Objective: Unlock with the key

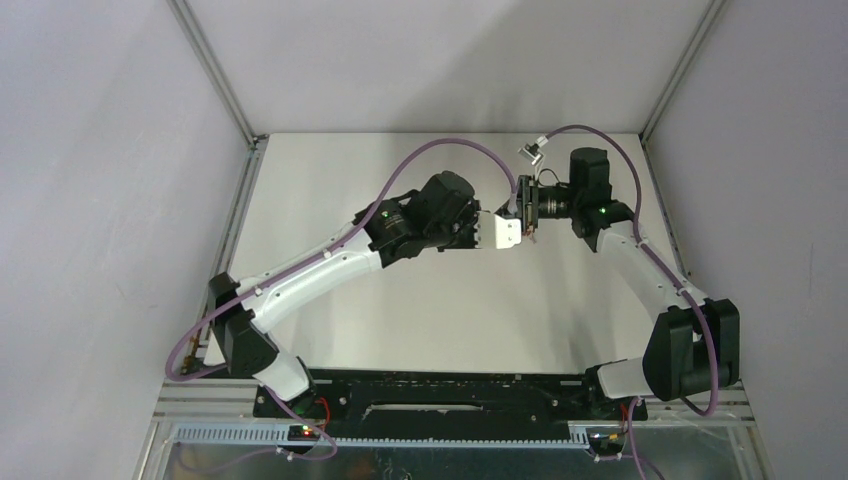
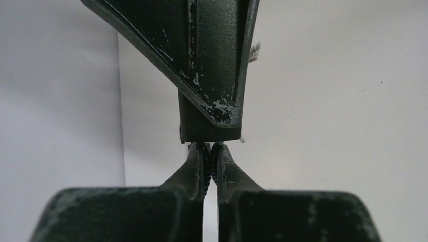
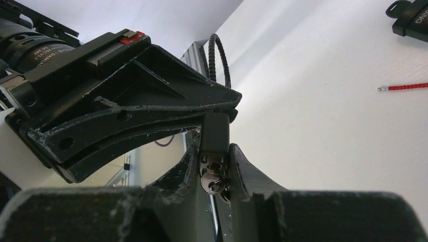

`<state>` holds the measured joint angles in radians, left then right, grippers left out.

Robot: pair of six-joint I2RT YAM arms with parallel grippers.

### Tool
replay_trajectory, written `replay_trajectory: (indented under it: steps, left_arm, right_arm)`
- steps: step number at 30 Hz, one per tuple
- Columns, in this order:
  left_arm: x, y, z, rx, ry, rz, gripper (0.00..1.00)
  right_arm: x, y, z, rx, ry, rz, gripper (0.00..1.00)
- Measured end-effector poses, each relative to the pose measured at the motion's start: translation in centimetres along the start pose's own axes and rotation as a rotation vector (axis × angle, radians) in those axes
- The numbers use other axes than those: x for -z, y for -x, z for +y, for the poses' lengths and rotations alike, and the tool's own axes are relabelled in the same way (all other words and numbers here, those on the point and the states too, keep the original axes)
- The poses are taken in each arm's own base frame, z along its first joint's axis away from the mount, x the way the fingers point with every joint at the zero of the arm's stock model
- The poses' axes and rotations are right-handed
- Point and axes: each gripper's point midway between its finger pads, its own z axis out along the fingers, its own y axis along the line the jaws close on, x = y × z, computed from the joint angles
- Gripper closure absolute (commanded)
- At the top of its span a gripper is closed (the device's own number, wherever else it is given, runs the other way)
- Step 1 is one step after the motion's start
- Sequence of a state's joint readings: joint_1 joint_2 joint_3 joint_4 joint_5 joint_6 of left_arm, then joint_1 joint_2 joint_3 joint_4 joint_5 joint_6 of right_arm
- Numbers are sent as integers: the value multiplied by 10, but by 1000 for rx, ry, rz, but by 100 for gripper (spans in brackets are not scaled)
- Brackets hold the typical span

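A small black padlock (image 3: 214, 132) is held in the air by my right gripper above the middle of the table. My right gripper (image 3: 214, 151) is shut on the padlock's body. A silver key (image 3: 211, 182) sits in the keyhole on the padlock's near face, between the right fingers. My left gripper (image 2: 211, 151) is pinched shut at the opposite end of the padlock (image 2: 199, 126), with nothing between its fingers. In the top view the left gripper (image 1: 508, 229) and right gripper (image 1: 528, 222) meet tip to tip.
In the right wrist view a black flat object (image 3: 411, 20) and a thin red rod (image 3: 406, 86) lie on the white table (image 3: 328, 126). The left gripper's fingers (image 3: 151, 91) fill the upper left. White walls enclose the table (image 1: 450, 310).
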<state>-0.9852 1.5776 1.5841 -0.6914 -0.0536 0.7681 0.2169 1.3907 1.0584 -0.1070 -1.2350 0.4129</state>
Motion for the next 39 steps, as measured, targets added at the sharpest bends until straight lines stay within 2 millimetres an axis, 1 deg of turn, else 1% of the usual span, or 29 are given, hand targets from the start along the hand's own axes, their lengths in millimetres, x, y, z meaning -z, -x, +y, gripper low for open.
replay_trajectory:
  steps: [2,4,6,7,8,12,15,16,18,21,22,23,25,27,28,31,36,39]
  left_arm:
    - [0,0,0,-12,-1,2,68]
    - [0,-1,1,-30,-3,4,50]
    - [0,-3,-1,-43,-12,9,34]
    - [0,-3,-1,-46,-15,9,29]
    - [0,-2,-1,-51,-15,8,26]
    - [1,-3,-1,-57,-14,13,24]
    - [1,-4,0,-58,-9,19,29]
    - [1,-4,0,-58,-6,22,34]
    - [1,-5,2,-58,2,27,50]
    - [0,-7,2,-64,5,37,87]
    - [0,-7,3,-64,9,37,95]
    - [-1,-7,6,-71,20,38,99]
    - [-1,-7,6,-81,19,38,100]
    - [-1,-7,6,-87,14,37,98]
    - [0,-7,5,-98,4,36,96]
    - [2,-8,3,-119,-30,31,83]
    - [3,-13,-3,-149,-82,26,46]
    - [4,-15,-8,-158,-103,30,27]
  right_arm:
    - [0,0,0,6,0,0,100]
    - [0,0,-1,5,0,0,100]
    - [0,0,-1,7,-1,-1,100]
    - [0,0,-1,9,-1,-2,100]
    - [0,1,-1,9,-2,-2,100]
    - [0,-1,-1,5,-3,-1,100]
    - [0,-1,-2,5,-3,-1,100]
    - [0,-1,-1,5,-3,-1,100]
    - [0,0,-2,5,-5,-2,100]
    - [1,1,-2,10,-6,-6,100]
    - [1,1,-3,8,-7,-6,100]
    - [1,0,-3,4,-7,-4,100]
    - [1,0,-4,11,-11,-5,100]
    - [1,0,-4,19,-10,-4,100]
    - [1,-1,-4,21,-9,-3,100]
    - [0,-3,-3,24,-4,3,100]
    - [0,-6,-4,14,-6,12,100]
    - [1,-5,-6,18,-13,8,100]
